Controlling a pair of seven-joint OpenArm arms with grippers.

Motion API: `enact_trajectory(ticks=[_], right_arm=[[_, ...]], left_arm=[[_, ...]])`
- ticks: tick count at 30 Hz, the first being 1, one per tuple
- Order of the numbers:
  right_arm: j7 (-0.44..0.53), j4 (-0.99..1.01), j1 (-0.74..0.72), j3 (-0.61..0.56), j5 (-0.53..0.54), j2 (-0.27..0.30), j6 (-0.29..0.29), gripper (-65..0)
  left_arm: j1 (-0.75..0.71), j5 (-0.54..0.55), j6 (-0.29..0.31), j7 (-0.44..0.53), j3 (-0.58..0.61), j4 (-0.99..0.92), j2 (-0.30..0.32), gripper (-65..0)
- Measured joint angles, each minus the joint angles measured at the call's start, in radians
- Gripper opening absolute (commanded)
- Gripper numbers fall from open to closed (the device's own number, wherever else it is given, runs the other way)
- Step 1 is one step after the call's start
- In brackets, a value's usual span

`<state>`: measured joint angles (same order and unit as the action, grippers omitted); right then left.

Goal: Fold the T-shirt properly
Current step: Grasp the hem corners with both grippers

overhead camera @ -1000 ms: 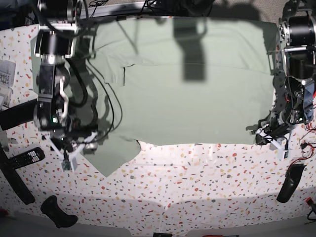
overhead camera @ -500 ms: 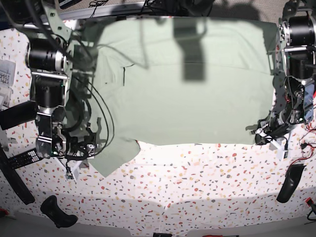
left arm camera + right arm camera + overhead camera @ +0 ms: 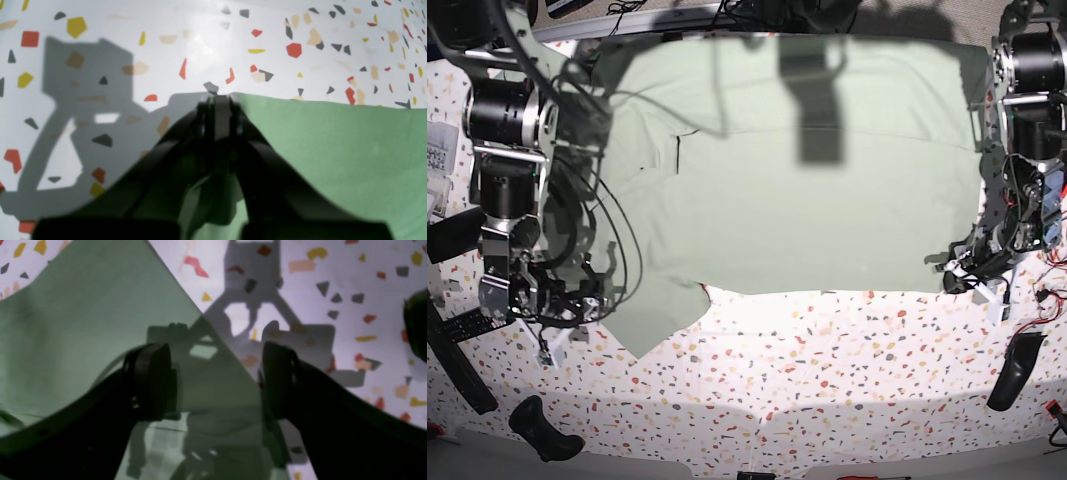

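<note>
The pale green T-shirt (image 3: pixel 807 190) lies spread flat across the back half of the speckled table, with one sleeve (image 3: pixel 652 315) pointing toward the front left. My right gripper (image 3: pixel 562 320) hovers open over that sleeve's outer edge. In the right wrist view, my right gripper (image 3: pixel 215 380) has its jaws wide apart, straddling the sleeve's slanting edge (image 3: pixel 186 300). My left gripper (image 3: pixel 957 275) sits at the T-shirt's front right hem corner. In the left wrist view, my left gripper (image 3: pixel 218 100) is shut, its tips pinched right at the corner of the T-shirt (image 3: pixel 333 150).
Black remotes (image 3: pixel 467 325) and a paper card (image 3: pixel 439 150) lie at the table's left edge. A black handle-like object (image 3: pixel 545 428) sits front left, another (image 3: pixel 1012 370) front right. A dark object (image 3: pixel 417 326) shows beside my right gripper. Cables hang from both arms.
My right arm has swung left and toward the front, bringing its open gripper from over the shirt's side to the sleeve's outer edge. The left arm and the shirt have stayed still.
</note>
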<state>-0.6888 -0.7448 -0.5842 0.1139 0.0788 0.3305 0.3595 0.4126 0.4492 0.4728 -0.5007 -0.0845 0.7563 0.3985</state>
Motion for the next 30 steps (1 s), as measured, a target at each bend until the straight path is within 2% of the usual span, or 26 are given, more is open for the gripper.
enact_trajectory(ticks=[2,5,9,11,13,19,23,25,30], right_arm=[[0.014,0.0,0.006,0.0,-0.05,0.008,0.0,-23.5],[0.088,0.0,0.035,0.0,-0.082,0.01,0.0,-23.5],[0.144,-0.003,0.087,0.0,-0.074,0.005,0.003,-23.5],[0.174,-0.003,0.104,0.002,-0.063,0.005,0.037,-23.5],[0.197,-0.004,0.127,0.002,-0.013,0.004,0.047,-23.5],[0.148,-0.008,0.132,0.002,0.056,0.005,0.109,-23.5],[0.126,-0.009,0.13,0.002,0.08,0.005,0.129,-23.5],[0.127,-0.009,0.13,0.002,0.08,0.008,0.136,-27.3],[0.126,-0.009,0.13,0.006,0.08,0.011,0.137,-50.3]], left_arm=[[0.0,0.0,0.0,0.003,0.0,0.0,0.0,-65.0],[0.0,0.0,0.0,0.0,0.0,0.0,0.001,-65.0],[0.0,0.0,0.0,0.0,0.0,0.0,0.004,-65.0],[0.0,0.0,0.0,-0.001,0.0,0.0,0.003,-65.0],[0.0,0.0,0.0,-0.001,0.0,0.0,0.003,-65.0],[0.0,0.0,0.0,-0.001,0.0,0.0,0.003,-65.0],[0.0,0.0,0.0,-0.001,0.0,0.0,0.003,-65.0],[0.0,0.0,0.0,-0.001,0.0,0.0,0.003,-65.0],[0.0,0.0,0.0,-0.001,0.0,0.0,0.003,-65.0]])
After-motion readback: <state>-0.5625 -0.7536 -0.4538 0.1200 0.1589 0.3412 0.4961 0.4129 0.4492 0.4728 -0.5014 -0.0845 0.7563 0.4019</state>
